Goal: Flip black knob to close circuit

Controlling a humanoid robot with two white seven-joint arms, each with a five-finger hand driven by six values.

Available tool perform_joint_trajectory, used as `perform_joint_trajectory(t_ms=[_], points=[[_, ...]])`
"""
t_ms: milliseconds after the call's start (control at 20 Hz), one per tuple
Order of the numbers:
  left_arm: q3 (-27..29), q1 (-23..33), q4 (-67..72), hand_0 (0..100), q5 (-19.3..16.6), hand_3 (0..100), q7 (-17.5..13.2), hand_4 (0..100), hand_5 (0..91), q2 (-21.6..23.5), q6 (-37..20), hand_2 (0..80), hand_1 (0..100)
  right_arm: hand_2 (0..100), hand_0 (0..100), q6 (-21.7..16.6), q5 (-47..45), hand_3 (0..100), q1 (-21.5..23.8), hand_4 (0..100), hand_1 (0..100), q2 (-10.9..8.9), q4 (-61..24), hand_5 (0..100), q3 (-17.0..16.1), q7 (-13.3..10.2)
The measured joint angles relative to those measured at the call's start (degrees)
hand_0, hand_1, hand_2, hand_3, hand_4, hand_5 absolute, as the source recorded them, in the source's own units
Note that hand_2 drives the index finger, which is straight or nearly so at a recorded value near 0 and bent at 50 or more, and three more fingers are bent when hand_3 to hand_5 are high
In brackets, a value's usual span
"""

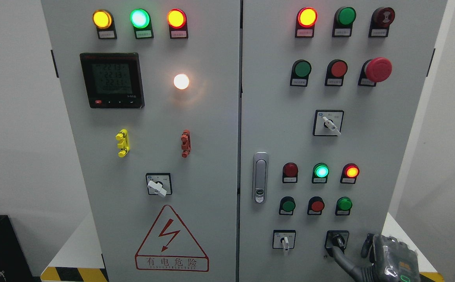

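Now we are at the contact step: our right hand [388,254] has a dark finger [339,252] reaching up to the black knob [336,239], which sits in its square plate at the bottom right of the right cabinet door [399,137], in the lowest row of controls. The fingertip appears to touch the knob's lower left side, but we cannot tell whether a second finger closes on the far side, so we cannot say whether the fingers are clamped on it or only resting against it. Another finger stands apart to the right, clear of the knob. The knob's lever seems to point down and slightly right, though the finger covers part of it.

Just left of it in the same row is a white selector [285,241], and above are three push buttons and three lamps, the green lamp [321,171] lit. The door latch [260,177] is further left, near the seam. Our left hand is out of sight.

We judge the flip itself as not yet done. The next move calls for a firm pinch or a sideways push on the lever, then a turn of the wrist about the knob's own axis, pressing lightly enough that the finger does not slide off, and staying clear of the white selector.
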Motion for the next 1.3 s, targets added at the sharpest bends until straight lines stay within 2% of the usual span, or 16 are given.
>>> perform_joint_trajectory(t_ms=[350, 650, 900, 1000, 1150, 1300], points=[[0.00, 0.00, 0.00, 0, 0.00, 0, 0.00, 0, 0.0, 0.00, 0.00, 0.0, 0, 76, 0, 0.00, -0.84, 92, 1.17, 73, 25, 0.08, -0.55, 73, 1.57, 0.52], [0.00, 0.00, 0.00, 0, 0.00, 0, 0.00, 0, 0.0, 0.00, 0.00, 0.0, 0, 70, 0, -0.36, -3.28, 88, 3.47, 70, 23, 0.16, -2.67, 70, 3.37, -1.29], [0.00, 0.00, 0.00, 0, 0.00, 0, 0.00, 0, 0.0, 0.00, 0.00, 0.0, 0, 63, 0, -0.47, -7.27, 84, 6.44, 67, 21, 0.17, -5.38, 62, 3.72, -1.67], [0.00, 0.00, 0.00, 0, 0.00, 0, 0.00, 0, 0.0, 0.00, 0.00, 0.0, 0, 57, 0, -1.19, -9.39, 81, 7.78, 63, 20, 0.17, -6.52, 56, 3.63, -1.99], [0.00, 0.00, 0.00, 0, 0.00, 0, 0.00, 0, 0.0, 0.00, 0.00, 0.0, 0, 46, 0, -3.82, -14.21, 72, 10.04, 58, 20, 0.16, -8.04, 45, 3.72, -2.26], [0.00, 0.00, 0.00, 0, 0.00, 0, 0.00, 0, 0.0, 0.00, 0.00, 0.0, 0, 39, 0, -6.70, -20.82, 65, 11.86, 54, 19, 0.12, -9.67, 39, 3.88, -2.30]])
